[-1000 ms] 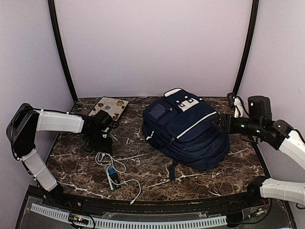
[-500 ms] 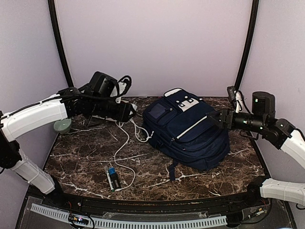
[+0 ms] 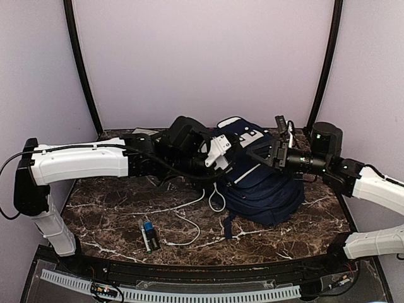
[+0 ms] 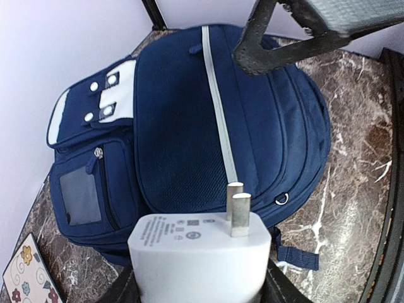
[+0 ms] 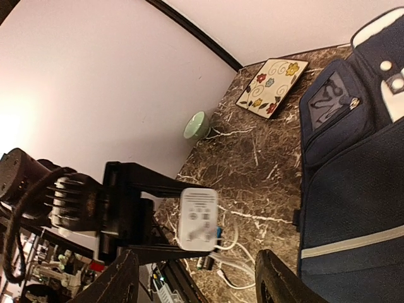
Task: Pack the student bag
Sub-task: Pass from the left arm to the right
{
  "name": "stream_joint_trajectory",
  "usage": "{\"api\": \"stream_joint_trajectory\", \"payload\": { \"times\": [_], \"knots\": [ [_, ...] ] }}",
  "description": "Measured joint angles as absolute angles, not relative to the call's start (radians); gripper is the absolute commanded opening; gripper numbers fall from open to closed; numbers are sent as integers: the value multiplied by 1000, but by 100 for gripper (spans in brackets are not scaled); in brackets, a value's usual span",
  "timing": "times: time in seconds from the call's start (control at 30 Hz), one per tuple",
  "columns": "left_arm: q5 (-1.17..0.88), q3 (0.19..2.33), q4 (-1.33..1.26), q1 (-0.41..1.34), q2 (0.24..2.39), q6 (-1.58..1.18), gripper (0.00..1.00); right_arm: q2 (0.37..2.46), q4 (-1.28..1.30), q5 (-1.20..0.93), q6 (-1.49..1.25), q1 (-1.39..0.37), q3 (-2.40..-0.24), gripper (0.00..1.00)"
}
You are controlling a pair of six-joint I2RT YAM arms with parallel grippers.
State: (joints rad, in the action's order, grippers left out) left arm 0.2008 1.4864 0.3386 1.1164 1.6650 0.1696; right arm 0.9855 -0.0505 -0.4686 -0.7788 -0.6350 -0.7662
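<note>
The student bag (image 3: 268,186), a navy backpack with white trim, lies flat at the right centre of the marble table. My left gripper (image 3: 214,156) is shut on a white charger plug (image 3: 221,150) and holds it in the air at the bag's left edge. The wrist view shows the plug (image 4: 199,249) pinched between the fingers, prongs pointing at the bag (image 4: 183,126). Its white cable (image 3: 183,208) trails down onto the table. My right gripper (image 3: 278,148) hovers over the bag's top, open and empty, facing the plug (image 5: 199,218); its fingers (image 5: 126,278) frame that view.
A pen and a small blue item (image 3: 148,235) lie near the front edge beside the cable end. A flower-patterned tile (image 5: 271,85) and a green bowl (image 5: 197,124) sit at the back left. The right gripper's finger (image 4: 297,31) hangs above the bag.
My left arm has swung from the back left to the centre, carrying the plug and dragging its cable toward the bag. My right gripper has moved left over the bag and narrowed slightly.
</note>
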Motion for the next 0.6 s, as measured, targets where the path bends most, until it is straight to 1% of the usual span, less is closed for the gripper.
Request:
{"api": "stream_joint_trajectory", "payload": {
  "times": [0.2, 0.5, 0.57, 0.6],
  "knots": [
    [211, 1486, 332, 1116, 1726, 180, 16, 1097, -178, -471, -836, -709, -735, 66],
    [203, 1486, 298, 1118, 1725, 179, 16, 1237, -249, -480, -846, -736, -744, 63],
    [200, 1486, 290, 1118, 1725, 177, 16, 1267, -273, -493, -851, -742, -752, 61],
    [199, 1486, 286, 1118, 1725, 176, 16, 1282, -282, -498, -852, -745, -757, 58]
  ]
}}
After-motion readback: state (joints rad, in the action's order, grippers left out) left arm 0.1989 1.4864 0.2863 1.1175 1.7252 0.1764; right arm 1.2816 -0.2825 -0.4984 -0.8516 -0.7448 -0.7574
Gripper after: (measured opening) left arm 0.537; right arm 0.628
